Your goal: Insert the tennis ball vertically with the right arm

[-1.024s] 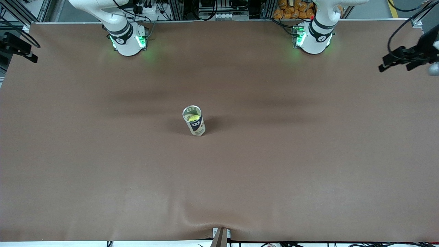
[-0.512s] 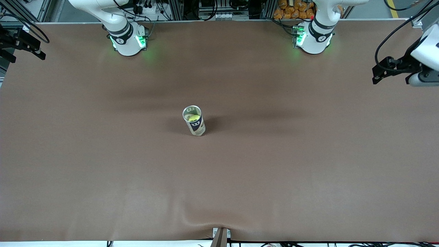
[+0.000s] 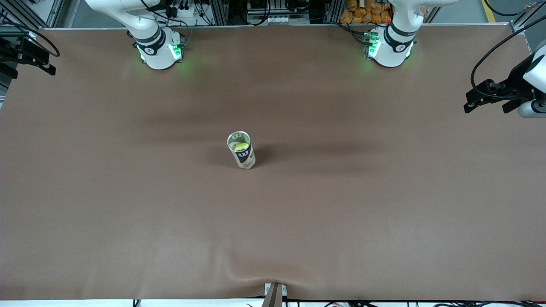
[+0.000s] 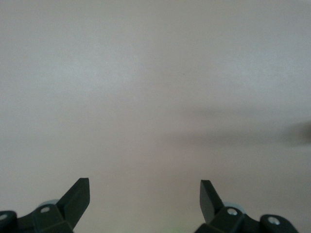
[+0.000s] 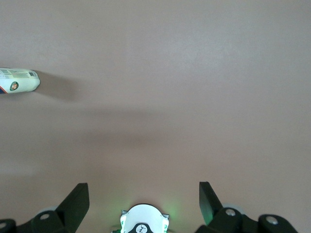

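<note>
Tennis ball (image 3: 240,146) sits inside the upright Wilson ball can (image 3: 242,150), mid-table; judging by that, the insert looks done.

Left gripper (image 3: 486,96) is over the table edge at the left arm's end, fingers spread wide, nothing between them. Right gripper (image 3: 26,55) is over the table edge at the right arm's end, also wide open and empty. Both well apart from the can.

Risks from here:
- Can is tall and narrow with an open top. Any arm sweep back through mid-table could tip it and roll the ball out.
- Tablecloth (image 3: 384,221) is rucked at the front edge; a tug there could rock the can.

View differences:
- Front view alone looks into the can mouth and shows the ball.
- Right wrist view shows the can (image 5: 18,80) side-on only, label visible, ball hidden, plus the right arm's base (image 5: 144,224).
- Left wrist view shows bare cloth and finger tips (image 4: 77,198), no can.
</note>
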`<action>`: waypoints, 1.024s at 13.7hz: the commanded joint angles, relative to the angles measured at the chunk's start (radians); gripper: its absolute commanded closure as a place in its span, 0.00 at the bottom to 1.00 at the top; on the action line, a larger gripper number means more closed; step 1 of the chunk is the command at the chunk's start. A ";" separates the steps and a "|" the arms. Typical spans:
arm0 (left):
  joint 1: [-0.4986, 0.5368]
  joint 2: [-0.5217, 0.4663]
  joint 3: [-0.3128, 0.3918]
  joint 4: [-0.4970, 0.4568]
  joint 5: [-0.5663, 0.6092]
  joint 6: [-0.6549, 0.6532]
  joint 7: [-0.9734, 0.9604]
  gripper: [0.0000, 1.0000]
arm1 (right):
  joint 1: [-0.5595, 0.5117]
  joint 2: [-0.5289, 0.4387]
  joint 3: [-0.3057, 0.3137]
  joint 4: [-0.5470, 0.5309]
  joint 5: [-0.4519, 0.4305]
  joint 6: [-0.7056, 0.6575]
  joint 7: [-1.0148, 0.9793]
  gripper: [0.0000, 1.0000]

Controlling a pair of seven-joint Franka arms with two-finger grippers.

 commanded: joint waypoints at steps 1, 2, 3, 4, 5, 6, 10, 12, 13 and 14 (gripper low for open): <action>0.003 0.001 -0.001 0.016 0.009 -0.005 -0.005 0.00 | 0.015 0.013 0.000 0.031 -0.024 -0.024 -0.002 0.00; 0.002 0.000 -0.003 0.016 0.018 -0.007 -0.009 0.00 | 0.023 0.013 0.000 0.027 -0.040 -0.025 -0.004 0.00; 0.002 0.001 -0.003 0.016 0.018 -0.007 -0.009 0.00 | 0.027 0.013 0.000 0.024 -0.047 -0.030 -0.004 0.00; 0.002 0.003 -0.003 0.017 0.018 -0.007 -0.002 0.00 | 0.027 0.013 0.000 0.018 -0.050 -0.031 -0.004 0.00; 0.004 0.006 -0.003 0.017 0.018 -0.007 0.000 0.00 | 0.026 0.013 0.000 0.018 -0.051 -0.031 -0.004 0.00; 0.004 0.006 -0.003 0.017 0.017 -0.007 0.000 0.00 | 0.026 0.013 0.000 0.017 -0.051 -0.031 -0.004 0.00; 0.007 0.013 0.000 0.017 0.020 -0.007 0.000 0.00 | 0.026 0.021 0.000 0.017 -0.051 -0.027 0.002 0.00; 0.024 0.015 0.002 0.019 0.020 -0.005 0.002 0.00 | 0.026 0.021 0.000 0.017 -0.051 -0.027 0.001 0.00; 0.024 0.014 0.000 0.019 0.017 -0.007 0.003 0.00 | 0.026 0.021 0.000 0.017 -0.051 -0.027 0.001 0.00; 0.024 0.015 0.000 0.019 0.007 -0.007 0.003 0.00 | 0.026 0.021 0.000 0.017 -0.051 -0.027 0.001 0.00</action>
